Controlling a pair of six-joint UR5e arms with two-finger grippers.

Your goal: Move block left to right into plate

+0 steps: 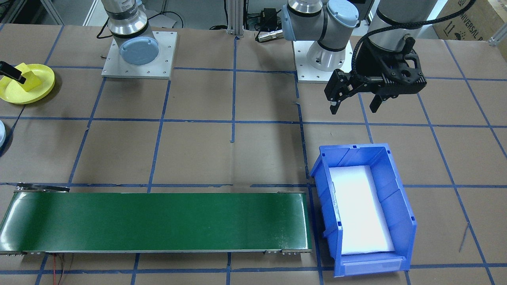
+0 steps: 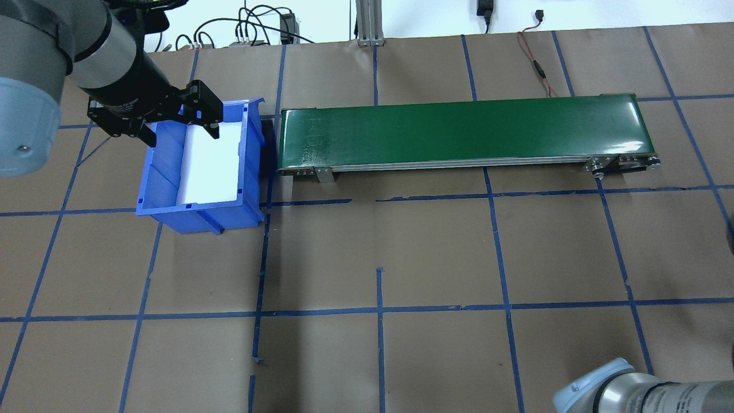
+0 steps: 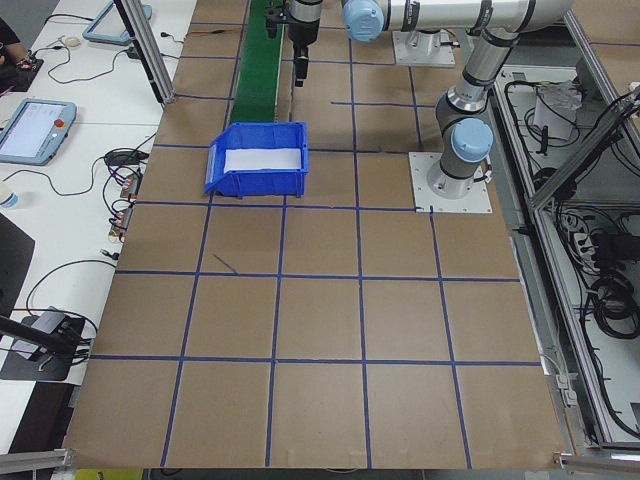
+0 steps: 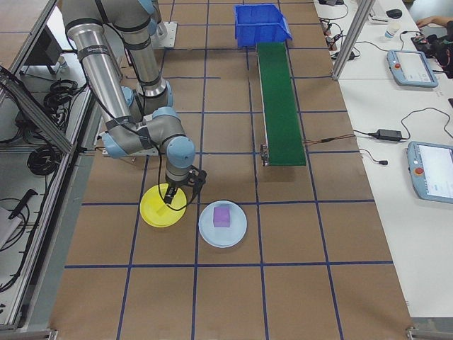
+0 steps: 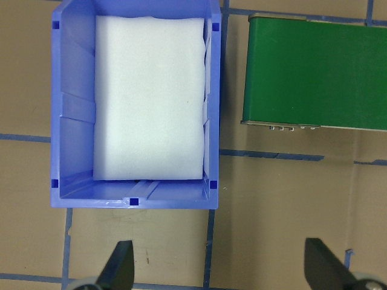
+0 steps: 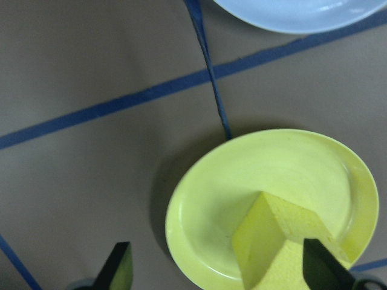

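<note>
The yellow block [image 6: 275, 241] is sitting in the yellow plate [image 6: 199, 211] at lower right of the wrist view, between the right gripper [image 6: 214, 272]'s spread, empty fingers; release looks done, so retreating upward seems next.

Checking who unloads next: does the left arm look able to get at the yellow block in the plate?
Probably not: the left gripper hangs open near the blue bin, while the yellow block sits in the plate at the table's far end.

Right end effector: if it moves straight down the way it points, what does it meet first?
Probably the yellow block lying in the yellow plate, between the right end effector's open fingers; exact height is unclear.
</note>
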